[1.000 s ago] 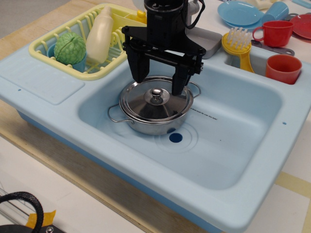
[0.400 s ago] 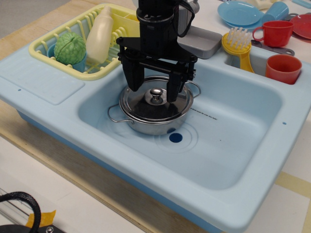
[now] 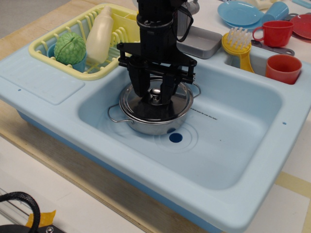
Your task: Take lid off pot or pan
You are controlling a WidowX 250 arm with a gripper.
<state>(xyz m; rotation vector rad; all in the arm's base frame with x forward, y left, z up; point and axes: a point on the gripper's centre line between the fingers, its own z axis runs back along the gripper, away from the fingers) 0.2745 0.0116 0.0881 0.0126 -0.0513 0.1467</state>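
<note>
1. Since the earlier frames the hand (image 3: pixel 155 93) had dropped onto the lid (image 3: pixel 155 103) and its fingers had drawn in from a wide spread to either side of the knob (image 3: pixel 155 94).
2. The fingers stood narrowly apart about the knob; whether they already pinched it could not be told.
3. The lid sat on the pot (image 3: pixel 154 114), left of centre in the sink (image 3: pixel 233 145) on the worktop.
4. The grasping step was in hand; next called for a firm pinch, then a straight lift clear of the pot.
</note>
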